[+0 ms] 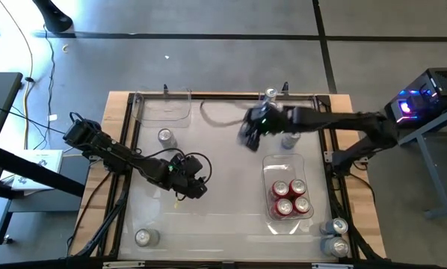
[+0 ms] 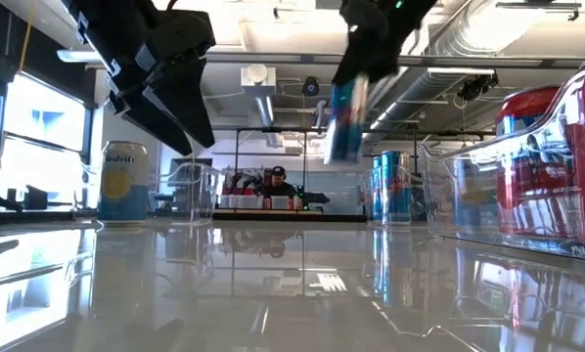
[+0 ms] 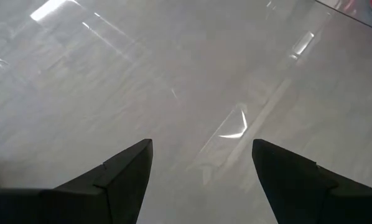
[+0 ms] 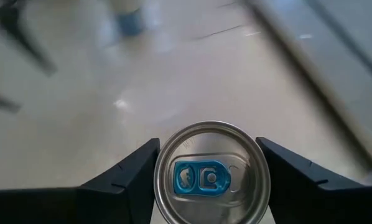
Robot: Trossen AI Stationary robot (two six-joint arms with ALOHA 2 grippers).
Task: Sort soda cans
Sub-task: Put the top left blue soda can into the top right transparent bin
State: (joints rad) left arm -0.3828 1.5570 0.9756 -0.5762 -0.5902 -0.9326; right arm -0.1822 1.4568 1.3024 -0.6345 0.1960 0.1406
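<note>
I have the right end effector (image 4: 204, 180) over the middle of the desk (image 1: 223, 224), toward the far edge, with a blue can (image 2: 346, 122) between its fingers. In the right wrist view the can's silver top with its blue tab fills the gap and both fingers stand against its sides, so I record it as gripping the can. In the low view the can hangs clear of the desk surface, slightly tilted, its long axis close to vertical and in line with the end effector above it.

The left end effector (image 3: 201, 180) hovers over the near-left part of the desk, fingers apart, nothing between them, only bare surface beneath.

Remaining stock: four red cans (image 1: 290, 197) sit in the clear bin (image 1: 267, 166) on the right side; an empty clear bin (image 1: 164, 110) lies at the far-left edge. Loose cans stand near the far-left bin (image 1: 164, 136), at the near-left corner (image 1: 143, 237), at the far edge (image 1: 270, 94), and two at the near-right corner (image 1: 336, 226).

Judgement: the carried can is not red, so a spot by the can at the far edge is the likely destination. It lies to the right of the right end effector, along the far edge. The can should stay upright for release.
</note>
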